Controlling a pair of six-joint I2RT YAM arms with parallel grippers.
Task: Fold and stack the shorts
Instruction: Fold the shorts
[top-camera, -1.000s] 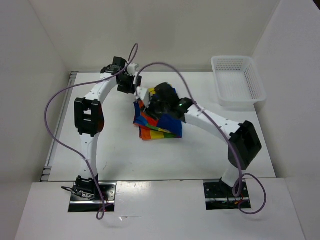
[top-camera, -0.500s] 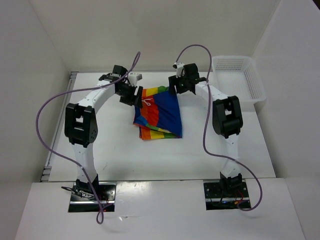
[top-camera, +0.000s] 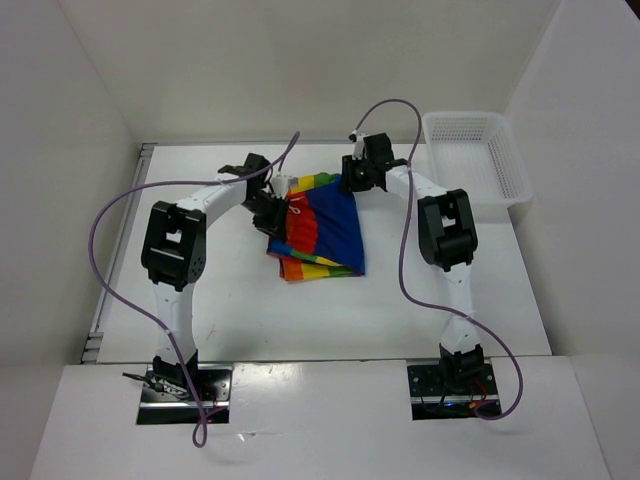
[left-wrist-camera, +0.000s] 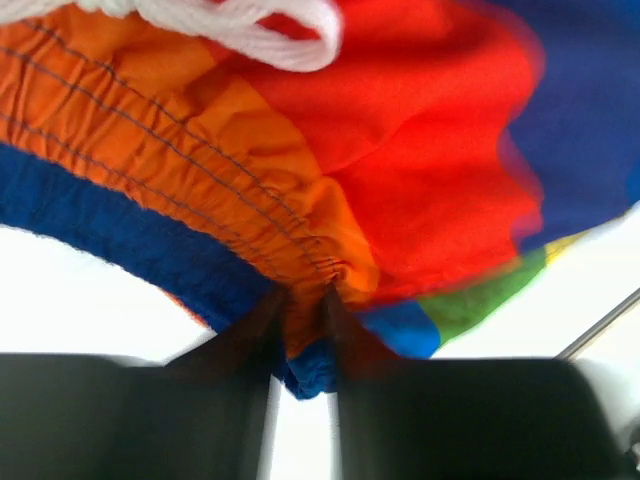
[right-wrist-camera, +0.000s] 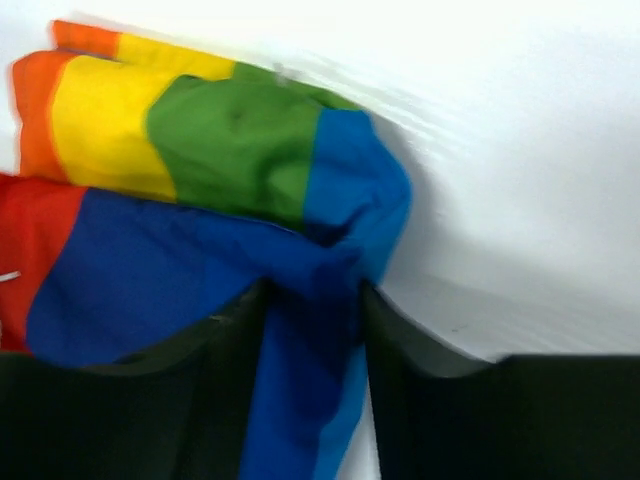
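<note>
The rainbow-striped shorts (top-camera: 325, 225) lie mid-table, blue cloth on top, with striped folded layers showing at the near edge (top-camera: 312, 268). My left gripper (top-camera: 272, 207) is at their near left corner. In the left wrist view it (left-wrist-camera: 300, 305) is shut on the gathered orange and blue waistband (left-wrist-camera: 200, 170), and the white drawstring (left-wrist-camera: 250, 20) loops just above. My right gripper (top-camera: 350, 180) is at the far right corner. In the right wrist view it (right-wrist-camera: 312, 300) is shut on a bunched blue fold of the shorts (right-wrist-camera: 180, 260).
A white mesh basket (top-camera: 478, 165) stands at the far right of the table. White walls close in the table on the left, back and right. Purple cables arc over both arms.
The right arm swung off the top of the shorts to their far right corner. The left gripper dropped onto the near left corner. Both jaws closed on the cloth.
</note>
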